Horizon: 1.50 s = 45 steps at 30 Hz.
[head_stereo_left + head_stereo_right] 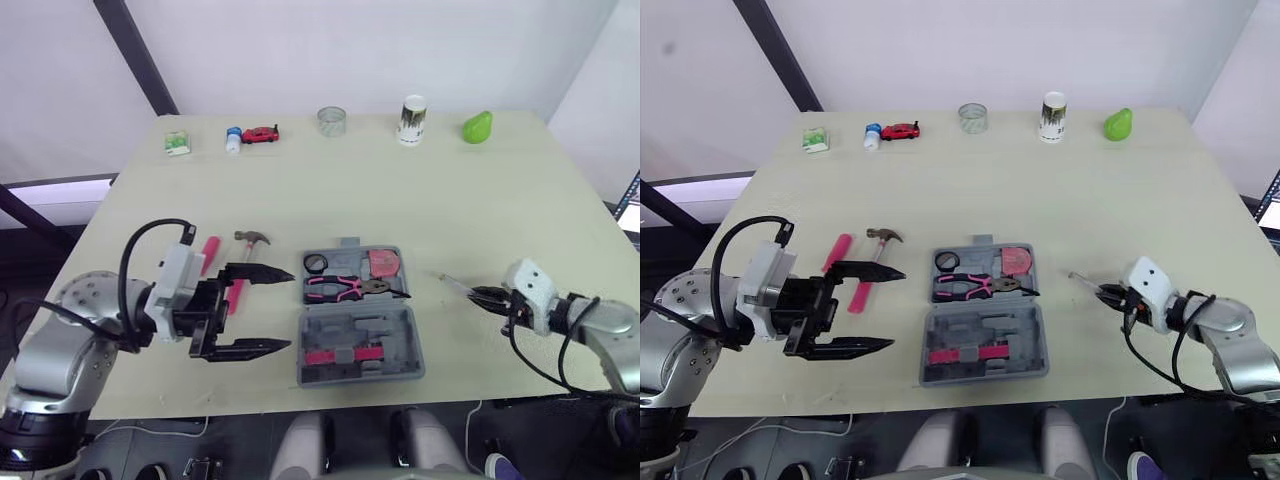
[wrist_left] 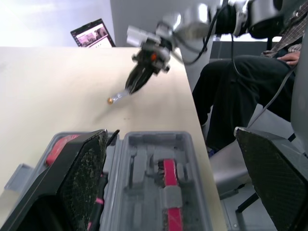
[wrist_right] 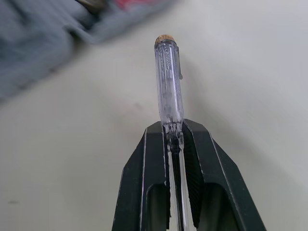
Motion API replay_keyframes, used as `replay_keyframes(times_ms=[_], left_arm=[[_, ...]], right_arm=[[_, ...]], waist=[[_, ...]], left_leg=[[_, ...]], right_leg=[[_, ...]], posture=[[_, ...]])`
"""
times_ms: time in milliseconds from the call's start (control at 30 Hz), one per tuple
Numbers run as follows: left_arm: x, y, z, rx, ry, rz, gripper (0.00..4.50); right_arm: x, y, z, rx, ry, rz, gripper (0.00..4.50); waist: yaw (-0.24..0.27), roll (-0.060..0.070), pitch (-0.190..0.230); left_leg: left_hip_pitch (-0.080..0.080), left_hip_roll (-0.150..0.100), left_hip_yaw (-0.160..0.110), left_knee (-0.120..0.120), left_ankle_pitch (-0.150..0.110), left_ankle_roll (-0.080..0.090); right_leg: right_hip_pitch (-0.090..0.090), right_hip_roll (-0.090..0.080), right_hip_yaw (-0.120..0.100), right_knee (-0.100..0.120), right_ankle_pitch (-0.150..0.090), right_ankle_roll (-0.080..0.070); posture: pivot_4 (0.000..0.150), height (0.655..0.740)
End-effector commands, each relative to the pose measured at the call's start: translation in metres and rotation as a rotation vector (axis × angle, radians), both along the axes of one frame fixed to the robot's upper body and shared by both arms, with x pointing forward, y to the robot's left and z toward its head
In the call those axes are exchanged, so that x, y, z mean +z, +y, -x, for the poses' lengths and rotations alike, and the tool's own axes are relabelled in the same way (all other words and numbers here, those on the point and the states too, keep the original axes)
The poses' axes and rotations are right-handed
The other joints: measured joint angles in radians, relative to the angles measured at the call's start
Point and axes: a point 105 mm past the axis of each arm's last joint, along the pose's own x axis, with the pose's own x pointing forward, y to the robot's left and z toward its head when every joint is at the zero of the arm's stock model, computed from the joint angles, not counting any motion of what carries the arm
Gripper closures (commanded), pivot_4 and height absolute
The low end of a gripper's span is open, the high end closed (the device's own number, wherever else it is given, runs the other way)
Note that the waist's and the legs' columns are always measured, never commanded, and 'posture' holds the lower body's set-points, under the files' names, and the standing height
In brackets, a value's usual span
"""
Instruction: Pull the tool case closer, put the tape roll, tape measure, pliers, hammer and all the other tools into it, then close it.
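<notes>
Head camera first: we've got the tool case [image 1: 404, 340] lying open and flat near the front edge of the bench [image 1: 420, 200], pretty much centred between the two arms. It's grey plastic with moulded slots. The far half holds the pliers [image 1: 335, 288] with pink-and-black handles, a dark ring that looks like the tape roll [image 1: 316, 263], and a pinkish-red tape measure [image 1: 383, 265]. The near half has a pink bar [image 1: 340, 355] seated in it.

Just left of the case the hammer [image 1: 244, 254] lies flat, pink handle towards us, with another pink tool [image 1: 210, 250] beside it. The left gripper [image 1: 289, 310] hovers by the hammer, fingers spread wide and holding nothing, tips pointing at the case. The right gripper [image 1: 478, 294] sits low to the right of the case, apart from it, fingers pinched on a clear screwdriver [image 1: 455, 285].

Left wrist view: we look between its own spread fingers onto the open case. Beyond it the other arm holds the screwdriver angled down at the bench; we can't tell if the tip touches. A seated person's legs [image 2: 231, 82] are beside the bench.

Right wrist view: the fingers are clamped on the screwdriver's shaft, and its see-through handle with a brass cap sticks out ahead over the bench, with the case's grey edge beyond it
</notes>
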Motion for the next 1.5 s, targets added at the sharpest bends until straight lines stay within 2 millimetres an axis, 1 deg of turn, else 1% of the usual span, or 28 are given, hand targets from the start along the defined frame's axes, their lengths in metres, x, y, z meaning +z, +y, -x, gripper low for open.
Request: replay_keyframes(times_ms=[33,200,300,367,433,567,667,800,900,1033,1233,1400,1500], left_arm=[[0.002,0.005,0.000,-0.004,-0.031,-0.020,0.00],[-0.001,0.015,-0.009,0.056,-0.065,-0.042,0.00],[-0.002,0.018,-0.010,0.054,-0.064,-0.049,0.00],[-0.003,0.020,-0.009,0.055,-0.060,-0.062,0.00],[-0.004,0.024,-0.012,0.079,-0.067,-0.072,0.00],[-0.004,0.028,-0.017,0.123,-0.083,-0.070,0.00],[-0.008,0.029,-0.014,0.124,-0.082,-0.073,0.00],[-0.015,0.031,-0.008,0.100,-0.075,-0.098,0.00],[-0.021,0.040,-0.003,0.066,-0.056,-0.152,0.00],[-0.023,0.051,-0.003,0.070,-0.045,-0.183,0.00],[-0.026,0.062,0.001,0.099,-0.014,-0.195,0.00],[-0.025,0.068,0.004,0.119,-0.009,-0.204,0.00],[-0.025,0.071,0.007,0.129,-0.006,-0.205,0.00]], right_arm=[[0.014,0.027,0.010,0.100,-0.001,0.046,4.47],[0.022,0.065,0.021,0.185,0.093,0.108,4.47],[0.024,0.083,0.026,0.234,0.109,0.141,4.47],[0.026,0.101,0.031,0.294,0.093,0.164,4.47],[0.028,0.118,0.031,0.323,0.074,0.161,4.47],[0.027,0.136,0.021,0.303,0.080,0.184,4.47],[0.023,0.143,0.015,0.283,0.081,0.239,4.47],[0.015,0.151,0.013,0.280,0.106,0.293,4.47],[0.010,0.162,0.014,0.325,0.101,0.347,4.47],[0.003,0.169,0.015,0.359,0.104,0.396,4.47],[-0.005,0.180,0.015,0.407,0.117,0.419,4.47],[-0.008,0.191,0.008,0.405,0.107,0.411,4.47],[-0.010,0.193,0.005,0.408,0.099,0.421,4.47]], waist=[[0.001,0.000,0.000],[0.000,0.000,0.000],[0.003,0.000,0.000],[0.002,0.000,0.000],[0.000,0.000,0.000],[-0.002,0.000,0.000],[-0.001,0.000,0.000],[-0.001,0.000,0.000],[-0.003,0.000,0.000],[-0.005,0.000,0.000],[-0.005,0.000,0.000],[-0.006,0.000,0.000],[-0.006,0.000,0.000]], left_leg=[[0.000,0.000,0.000,0.000,0.000,0.000],[0.000,0.000,0.000,0.001,0.000,0.000],[-0.001,0.000,-0.001,0.001,0.000,0.000],[-0.002,0.000,-0.001,0.001,0.000,0.000],[-0.002,0.000,-0.001,0.001,0.000,0.000],[-0.002,0.000,-0.002,0.001,0.000,0.000],[-0.002,0.000,-0.001,0.001,0.000,0.000],[-0.003,0.000,-0.002,0.001,0.000,0.000],[-0.003,-0.001,-0.002,0.001,0.000,0.000],[-0.003,-0.001,-0.002,0.001,0.000,0.000],[-0.003,0.000,-0.002,0.001,0.000,0.000],[-0.003,0.000,-0.002,0.001,0.000,0.000],[-0.003,0.000,-0.002,0.001,0.000,0.000]], right_leg=[[0.000,0.000,0.000,0.000,0.000,0.000],[0.000,-0.001,0.000,0.000,0.000,0.000],[0.000,-0.001,-0.002,-0.001,0.000,0.000],[0.000,-0.001,-0.002,-0.001,0.000,0.000],[-0.001,-0.001,-0.002,-0.001,0.000,0.000],[-0.001,-0.001,-0.002,0.000,0.000,0.000],[-0.001,-0.001,-0.002,0.000,0.000,0.000],[-0.002,-0.002,-0.003,0.000,0.000,0.000],[-0.002,-0.002,-0.003,0.000,0.000,0.000],[-0.002,-0.001,-0.003,0.000,0.000,0.000],[-0.002,-0.002,-0.003,0.000,0.000,0.000],[-0.002,-0.002,-0.003,0.000,0.000,0.000],[-0.002,-0.002,-0.003,0.000,0.000,0.000]], posture=[[0.150,0.7400],[0.150,0.7400],[0.150,0.7400],[0.150,0.7400],[0.150,0.7400],[0.150,0.7400],[0.150,0.7400],[0.150,0.7400],[0.150,0.7400],[0.150,0.7400],[0.150,0.7400],[0.150,0.7400],[0.150,0.7400]])
